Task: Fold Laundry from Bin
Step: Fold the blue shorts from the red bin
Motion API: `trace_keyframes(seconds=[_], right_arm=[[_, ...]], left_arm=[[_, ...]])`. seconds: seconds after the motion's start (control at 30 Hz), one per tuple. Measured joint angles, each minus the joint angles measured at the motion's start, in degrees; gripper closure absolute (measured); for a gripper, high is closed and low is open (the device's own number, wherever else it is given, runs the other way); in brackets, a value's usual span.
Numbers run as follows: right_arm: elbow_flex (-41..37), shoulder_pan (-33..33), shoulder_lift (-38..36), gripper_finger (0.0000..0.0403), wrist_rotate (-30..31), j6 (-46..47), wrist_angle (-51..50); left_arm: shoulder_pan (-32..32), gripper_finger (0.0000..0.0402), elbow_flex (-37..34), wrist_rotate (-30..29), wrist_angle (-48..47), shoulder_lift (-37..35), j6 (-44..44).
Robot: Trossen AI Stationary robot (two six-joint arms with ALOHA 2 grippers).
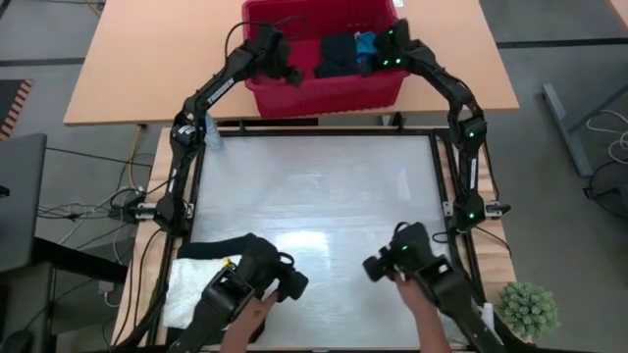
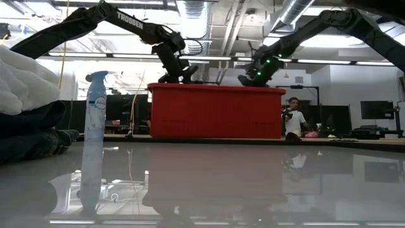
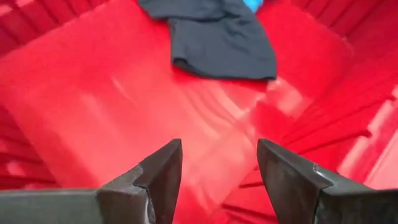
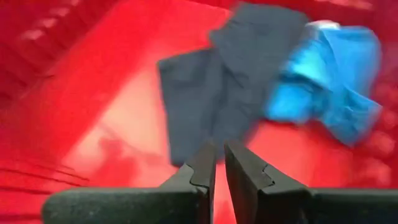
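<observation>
Two grippers are seen over the bin [image 1: 324, 93], the red tub standing on the wooden table [image 1: 128, 59] beyond the white work surface [image 1: 314, 196]. The left gripper [image 3: 219, 163] is held above the bin's bare floor at its left end, its fingers about half open with nothing between them. The right gripper [image 4: 220, 163] is poised at the bin's right end, its fingers drawn nearly together with only a thin gap, and no cloth is gripped. Just beyond the right gripper's tips, a dark garment [image 4: 217, 93] is spread on the bin floor, and a small bright blue cloth [image 4: 329, 81] is lying against it; both are also seen from above in the bin's right half. At the near left corner of the work surface, a white crinkled cloth [image 1: 191, 284] and a black garment [image 1: 221, 245] are laid touching each other. A spray bottle [image 2: 93, 136] is stood upright near the far left corner of the work surface. A person [image 2: 292, 120] is visible in the room behind the bin.
</observation>
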Motion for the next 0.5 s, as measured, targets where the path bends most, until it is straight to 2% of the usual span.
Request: trace_keyframes(seconds=[0.23,0.5], right_arm=[[0.0,6.1,0.0,0.0341,-2.3,-0.7,-3.0],[0.5,10.7,0.2,0.0342,-3.6,-4.3,-5.0]], left_arm=[[0.1,0.0203,0.1,0.0,-8.5,-0.2,0.0],[0.0,0.0203,-0.1,0.0,-13.4,-2.3,-0.6]])
